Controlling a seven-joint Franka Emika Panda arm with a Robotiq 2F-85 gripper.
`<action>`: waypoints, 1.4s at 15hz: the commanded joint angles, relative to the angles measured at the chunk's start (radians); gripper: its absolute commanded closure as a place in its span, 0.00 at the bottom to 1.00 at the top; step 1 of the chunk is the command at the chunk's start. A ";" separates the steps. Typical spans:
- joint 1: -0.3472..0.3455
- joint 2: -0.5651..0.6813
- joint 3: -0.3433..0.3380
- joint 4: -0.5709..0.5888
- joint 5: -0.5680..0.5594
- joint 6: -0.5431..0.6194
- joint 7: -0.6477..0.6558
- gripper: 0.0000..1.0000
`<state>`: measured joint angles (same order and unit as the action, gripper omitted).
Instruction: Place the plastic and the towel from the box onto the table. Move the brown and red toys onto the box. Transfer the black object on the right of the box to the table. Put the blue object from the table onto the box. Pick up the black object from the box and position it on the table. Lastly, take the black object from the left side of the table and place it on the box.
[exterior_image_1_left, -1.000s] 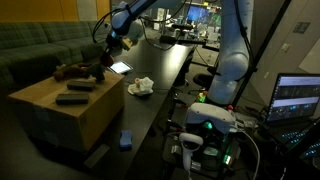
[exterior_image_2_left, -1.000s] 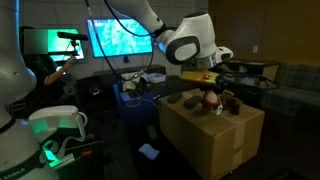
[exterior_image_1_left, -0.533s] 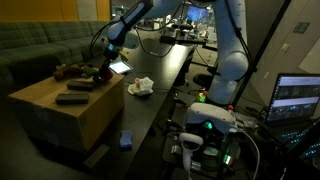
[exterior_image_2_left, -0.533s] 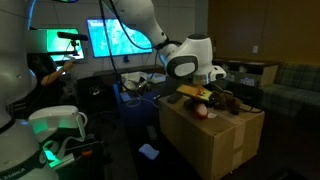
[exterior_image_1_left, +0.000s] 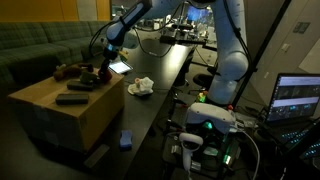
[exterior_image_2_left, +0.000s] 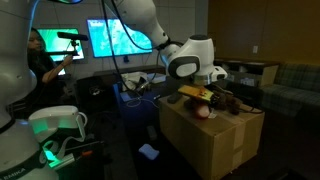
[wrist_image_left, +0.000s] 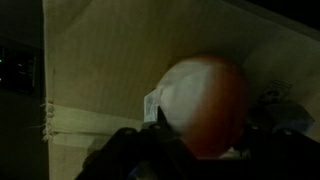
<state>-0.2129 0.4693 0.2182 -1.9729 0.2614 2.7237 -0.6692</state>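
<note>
- The table (exterior_image_1_left: 160, 100) is the long dark surface running away through the scene, with clutter at its far end.
- The box (exterior_image_1_left: 35, 95), tan cardboard with a flat top, stands on the table; the work is happening on it.
- The arm (exterior_image_1_left: 232, 55) reaches from its base across the table and down over the box's far corner.
- The gripper (exterior_image_1_left: 105, 63) hangs low over the box top, right at the red toy. In the wrist view its fingers are dark blurs on either side of the toy, and I cannot tell whether the jaws clamp it or stand clear.
- A white crumpled heap (exterior_image_1_left: 141, 87) lies on the table near the box, so the first step looks done. I cannot tell towel from plastic in it.
- Two flat black objects (exterior_image_1_left: 82, 85) lie on the box top, apart from the toys.
- The brown toy (exterior_image_1_left: 66, 71) sits on the box top near its far edge.
- The red toy (wrist_image_left: 205, 100), round with a pale patch, appears to rest on the cardboard close to the box's edge.
- The blue object (exterior_image_1_left: 125, 141) lies at the table's near end.
- The step in hand, as I judge it, is the second: setting the toys on the box, here at its close with the red one.
- The next move calls for jaws spread clear and a straight lift, so the round toy is not nudged off the edge. After that comes a reach for the black object on the box's right.
</note>
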 joint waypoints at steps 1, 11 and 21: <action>-0.016 -0.020 0.014 0.021 -0.003 -0.014 -0.015 0.08; -0.147 -0.111 -0.001 0.000 0.082 -0.045 -0.101 0.00; -0.213 -0.060 -0.153 -0.054 0.100 -0.005 -0.164 0.00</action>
<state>-0.4206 0.3832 0.1081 -2.0167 0.3709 2.6898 -0.8149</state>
